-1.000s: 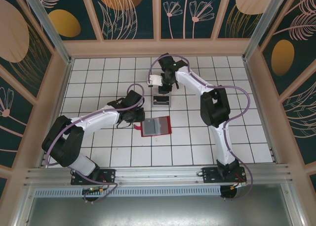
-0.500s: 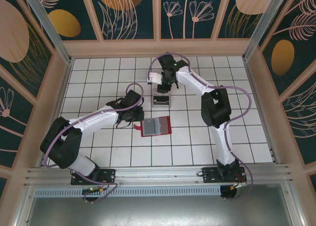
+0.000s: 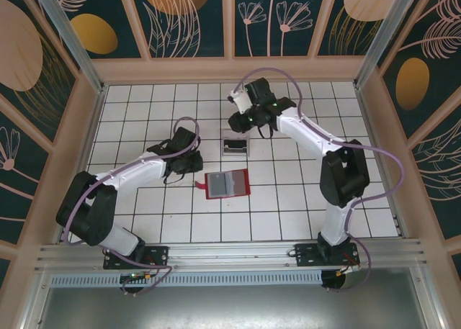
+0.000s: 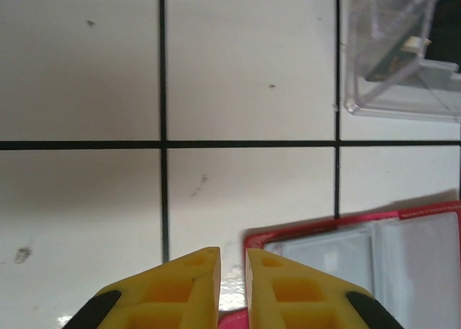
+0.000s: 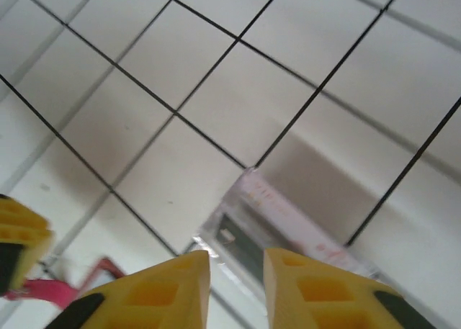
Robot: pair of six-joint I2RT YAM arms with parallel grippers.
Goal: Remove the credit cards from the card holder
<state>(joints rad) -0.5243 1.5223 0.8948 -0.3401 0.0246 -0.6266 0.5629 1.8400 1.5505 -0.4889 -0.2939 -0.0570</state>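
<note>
Mid-table, card holder (image 3: 227, 184) open flat, long axis L-R

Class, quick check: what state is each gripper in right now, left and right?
Left gripper: nearly closed, a thin gap between the fingers, holding nothing, at the card holder's corner.
Right gripper: narrow gap, holding nothing, above the clear plastic tray.
</note>
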